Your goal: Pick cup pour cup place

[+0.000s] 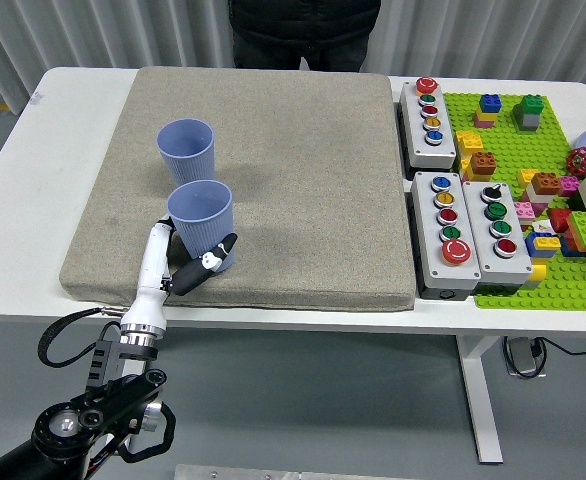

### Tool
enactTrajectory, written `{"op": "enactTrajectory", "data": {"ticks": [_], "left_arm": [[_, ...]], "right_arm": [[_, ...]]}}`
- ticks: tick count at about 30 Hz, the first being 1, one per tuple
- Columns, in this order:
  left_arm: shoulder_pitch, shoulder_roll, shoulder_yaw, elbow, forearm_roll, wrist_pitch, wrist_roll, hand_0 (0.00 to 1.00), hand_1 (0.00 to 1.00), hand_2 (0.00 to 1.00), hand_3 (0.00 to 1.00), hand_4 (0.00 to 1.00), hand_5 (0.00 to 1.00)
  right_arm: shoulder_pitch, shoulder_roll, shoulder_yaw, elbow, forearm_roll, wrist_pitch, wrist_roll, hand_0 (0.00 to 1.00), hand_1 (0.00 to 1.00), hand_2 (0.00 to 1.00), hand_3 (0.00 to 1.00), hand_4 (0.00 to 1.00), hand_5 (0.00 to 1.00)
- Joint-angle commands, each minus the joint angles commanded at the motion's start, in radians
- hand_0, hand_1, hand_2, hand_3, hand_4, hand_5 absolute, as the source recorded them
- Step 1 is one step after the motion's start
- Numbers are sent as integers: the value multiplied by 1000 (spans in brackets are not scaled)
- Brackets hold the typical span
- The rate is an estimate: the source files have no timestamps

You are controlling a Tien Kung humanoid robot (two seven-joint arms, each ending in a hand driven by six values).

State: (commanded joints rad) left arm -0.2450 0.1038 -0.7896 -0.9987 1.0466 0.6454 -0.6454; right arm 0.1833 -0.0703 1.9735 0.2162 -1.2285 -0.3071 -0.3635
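Two blue-grey cups stand upright on the grey mat (303,170). The far cup (186,150) stands alone at the mat's left. The near cup (202,222) stands just in front of it, close to the mat's front edge. My left hand (188,262) comes in from the lower left and is closed around the lower part of the near cup, the thumb across its front. The cups' insides look empty. The right arm is out of view.
Grey button boxes (428,112) (445,232) (497,232) lie right of the mat. A green baseplate (508,150) with several loose bricks fills the far right. A person (303,30) in dark clothes stands at the far side.
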Motion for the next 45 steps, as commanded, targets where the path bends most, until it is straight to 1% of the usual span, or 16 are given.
{"op": "enactTrajectory", "data": {"ticks": [1,2,7,8,13,14,19,20,31,32,45], "left_arm": [[1,0,0,0,2,0,0,778,780,809,648,870,501],[1,0,0,0,3,0,0,776,780,810,671,869,499],[4,1,-1,1,15,0,0,776,780,810,671,869,499],[4,2,-1,1,17,0,0,781,781,812,715,870,495],[8,1,1,3,24,0,0,781,781,812,715,870,495],[9,1,2,3,27,0,0,786,786,824,794,877,495],[11,2,0,3,34,0,0,786,786,824,794,877,495],[11,2,0,3,34,0,0,787,791,822,814,880,501],[8,2,-5,-2,53,0,0,788,790,828,829,884,503],[8,2,-5,-2,53,0,0,793,795,835,844,896,515],[9,5,-6,0,54,0,0,796,796,836,851,911,517]], "right_arm": [[-1,0,0,0,-1,1,0,675,616,569,577,2,208],[-1,0,0,0,-2,1,0,674,616,569,577,2,208],[-2,0,1,0,-6,1,-1,674,616,569,577,2,208],[-2,0,1,0,-6,1,-1,675,616,569,577,2,208],[-3,0,-1,0,-4,-1,-1,675,616,569,577,2,208],[-4,0,0,0,-6,0,-2,675,616,569,577,2,208],[-6,1,2,0,-9,1,-2,675,616,569,577,2,208],[-6,1,2,0,-9,1,-2,674,616,569,577,2,208],[-2,0,1,0,-5,0,-1,674,616,569,577,2,207],[-2,0,1,0,-4,0,-1,675,615,567,576,2,207],[0,0,1,0,-5,0,-2,674,616,568,576,2,199]]}}
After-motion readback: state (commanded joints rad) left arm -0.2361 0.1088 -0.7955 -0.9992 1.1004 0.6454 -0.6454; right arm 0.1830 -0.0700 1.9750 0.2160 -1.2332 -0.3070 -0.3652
